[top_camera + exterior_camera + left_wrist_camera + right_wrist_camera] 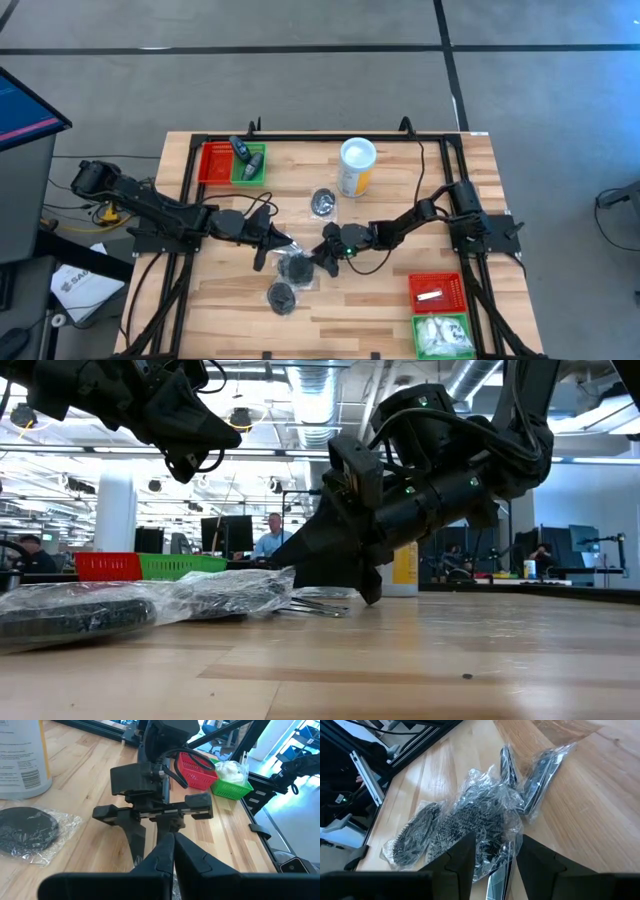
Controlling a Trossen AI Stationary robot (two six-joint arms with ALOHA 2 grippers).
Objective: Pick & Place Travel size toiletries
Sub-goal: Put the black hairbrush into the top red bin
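Fingers of my right gripper (326, 256) stand spread beside the wrapped pucks (294, 268) at the table's (380, 300) middle; my left gripper (268, 240), fingers pressed together, hovers opposite.

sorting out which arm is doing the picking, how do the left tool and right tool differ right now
The left tool is shut, its fingers pressed together; the right tool is open, straddling a wrapped puck. The left tool hangs above the table; the right tool is down at the tabletop. Both meet mid-table, pointing at each other.
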